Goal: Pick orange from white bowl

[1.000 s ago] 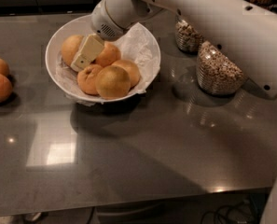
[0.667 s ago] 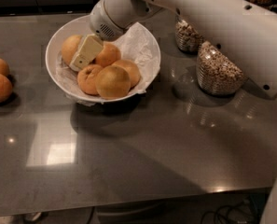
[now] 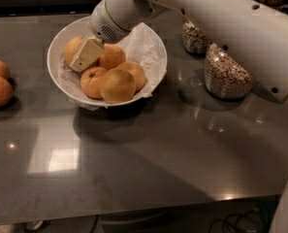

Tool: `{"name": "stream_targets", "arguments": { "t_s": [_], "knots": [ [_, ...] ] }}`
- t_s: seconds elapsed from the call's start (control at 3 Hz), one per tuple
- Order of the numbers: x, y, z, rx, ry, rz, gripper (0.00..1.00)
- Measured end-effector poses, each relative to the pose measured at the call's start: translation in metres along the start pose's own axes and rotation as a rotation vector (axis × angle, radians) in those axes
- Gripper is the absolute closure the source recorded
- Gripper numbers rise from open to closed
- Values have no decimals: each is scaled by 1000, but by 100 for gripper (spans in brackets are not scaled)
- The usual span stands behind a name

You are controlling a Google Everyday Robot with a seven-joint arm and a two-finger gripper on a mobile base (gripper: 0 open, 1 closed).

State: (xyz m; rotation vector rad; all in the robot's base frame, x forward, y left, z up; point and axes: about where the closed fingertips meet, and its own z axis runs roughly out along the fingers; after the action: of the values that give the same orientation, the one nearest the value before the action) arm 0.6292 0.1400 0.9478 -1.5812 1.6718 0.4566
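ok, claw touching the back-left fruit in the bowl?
Cannot tell. Camera view: the claw overlaps the back-left fruit in the white bowl, but this angle shows neither contact nor a gap.

Warm, dim light falls from above. The dark table (image 3: 148,178) mirrors it as a pale square patch at lower left and a few small bright spots. The bowl (image 3: 157,52) throws a soft shadow toward the camera, and the pale patch glows brightest. The gripper (image 3: 87,55), low inside the bowl's left side, is evenly lit. The far edge sinks into black.
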Motion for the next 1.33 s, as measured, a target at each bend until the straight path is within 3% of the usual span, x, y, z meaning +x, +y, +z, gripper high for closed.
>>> {"name": "stream_targets", "arguments": {
  "t_s": [0.67,1.33],
  "knots": [
    [4,2,11,-25,12,4,20],
    [9,-1,33,-63,30,1,27]
  ]
}}
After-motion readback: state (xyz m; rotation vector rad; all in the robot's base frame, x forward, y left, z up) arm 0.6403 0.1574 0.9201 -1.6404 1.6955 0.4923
